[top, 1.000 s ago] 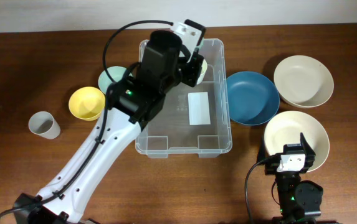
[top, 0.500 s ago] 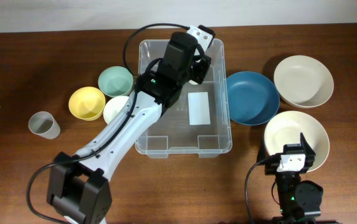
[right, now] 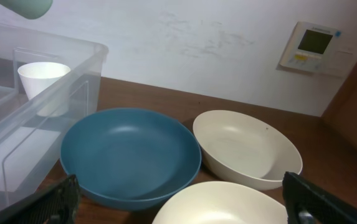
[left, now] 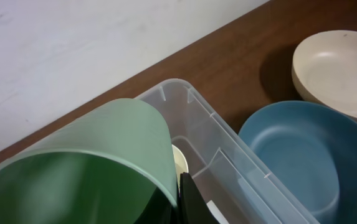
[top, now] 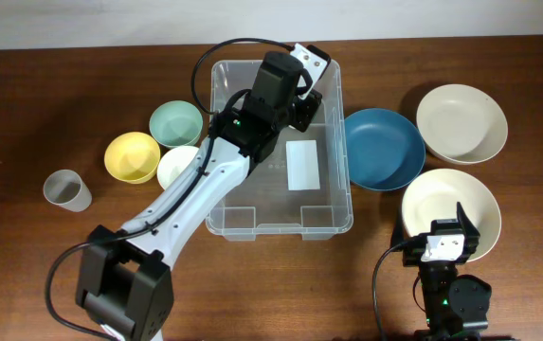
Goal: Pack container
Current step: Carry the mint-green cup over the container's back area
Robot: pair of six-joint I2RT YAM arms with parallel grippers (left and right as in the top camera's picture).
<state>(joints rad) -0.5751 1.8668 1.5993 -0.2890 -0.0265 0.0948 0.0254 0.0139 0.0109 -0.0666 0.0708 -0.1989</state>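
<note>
The container (top: 252, 216) is a large clear bin with a white label (top: 302, 164) on its base, in the middle of the table. My left gripper (top: 301, 99) hangs over its far right corner and is shut on the rim of a green cup (left: 91, 162), held tilted above the bin. The cup's base also shows in the right wrist view (right: 25, 6). A white cup (right: 43, 74) stands upright inside the bin's far right corner. My right gripper (top: 446, 227) is open and empty, low at the front right.
A blue bowl (top: 381, 147) sits right of the bin, with two cream bowls (top: 461, 123) (top: 451, 213) beyond it. Left of the bin are a mint bowl (top: 175, 123), a yellow bowl (top: 132, 156), a white bowl (top: 178, 166) and a grey cup (top: 67, 190).
My left arm has swung right and down over the bin's far right corner with the green cup, uncovering the mint and white bowls. The right arm has not moved.
</note>
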